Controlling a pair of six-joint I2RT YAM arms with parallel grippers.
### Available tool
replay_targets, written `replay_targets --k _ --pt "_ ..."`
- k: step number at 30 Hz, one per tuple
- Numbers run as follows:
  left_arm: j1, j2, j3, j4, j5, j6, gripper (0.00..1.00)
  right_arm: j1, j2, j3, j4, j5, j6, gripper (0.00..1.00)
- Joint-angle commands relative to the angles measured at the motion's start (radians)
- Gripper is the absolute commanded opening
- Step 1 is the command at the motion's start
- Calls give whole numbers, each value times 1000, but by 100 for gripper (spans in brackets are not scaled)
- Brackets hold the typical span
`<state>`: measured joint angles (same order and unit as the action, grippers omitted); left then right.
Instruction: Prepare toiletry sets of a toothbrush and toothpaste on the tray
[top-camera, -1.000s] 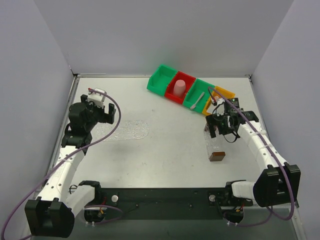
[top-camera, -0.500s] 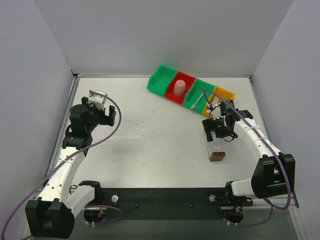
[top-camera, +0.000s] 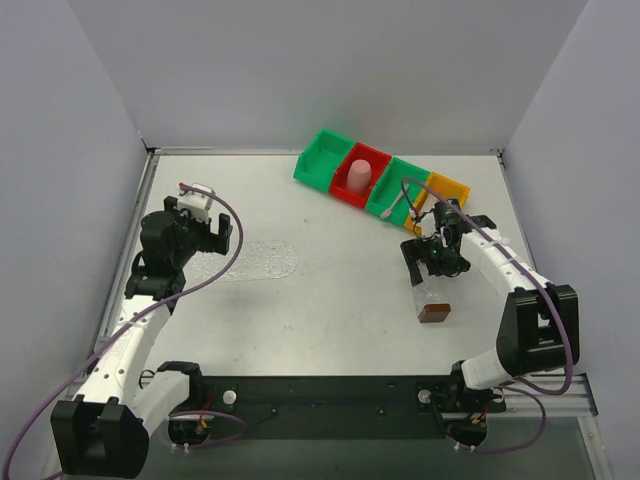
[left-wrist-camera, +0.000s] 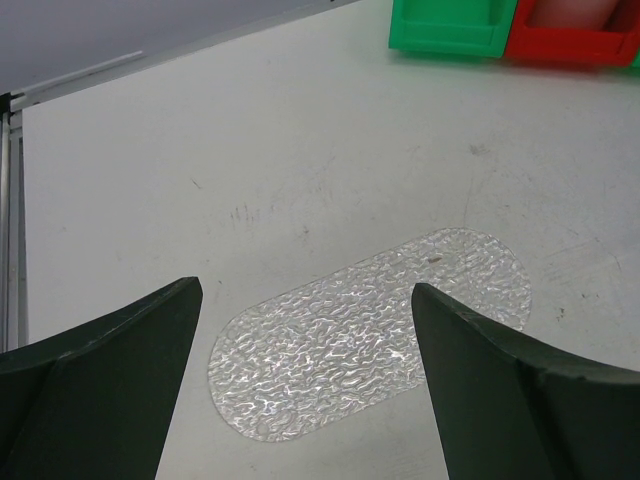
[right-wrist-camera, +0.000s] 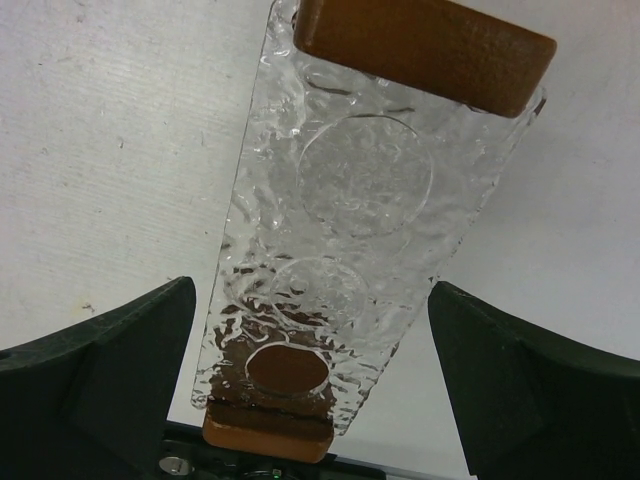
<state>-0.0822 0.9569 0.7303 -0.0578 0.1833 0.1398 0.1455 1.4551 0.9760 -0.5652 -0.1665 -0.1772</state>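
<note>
Jaws on both arms are hanging wide open, holding nothing, and I am worrying my right gripper (right-wrist-camera: 315, 375) may knock the tray (right-wrist-camera: 345, 200) crooked while closing

Both arms were built of white link segments joined by black housings. The left arm (top-camera: 128, 322) carried a small white block (top-camera: 198, 193) near its wrist, and a purple cable (top-camera: 232, 250) ran from there along the links to the near end. The right arm (top-camera: 495, 262) bore a like purple cable (top-camera: 573, 370). Red and yellow wires showed beneath the near mounts. In the wrist views, the left jaws and the right jaws were dark, matte, greenish-black wedges.
</note>
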Motion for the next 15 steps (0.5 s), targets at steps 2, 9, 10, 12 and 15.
replay_targets --k 2,9,10,12,15 --pt "2 -21 1 38 -4 12 97 5 42 43 -22 -18 -5 93" --pt "2 -14 3 41 -4 14 98 6 79 66 -25 -22 -19 74" --pt "4 -14 3 41 -2 12 97 5 77 75 -27 -30 -25 71" --pt "2 -10 4 38 -1 15 98 12 79 85 -39 -51 -34 63" --pt "4 -9 9 36 -2 14 97 34 85 113 -55 -73 -70 54"
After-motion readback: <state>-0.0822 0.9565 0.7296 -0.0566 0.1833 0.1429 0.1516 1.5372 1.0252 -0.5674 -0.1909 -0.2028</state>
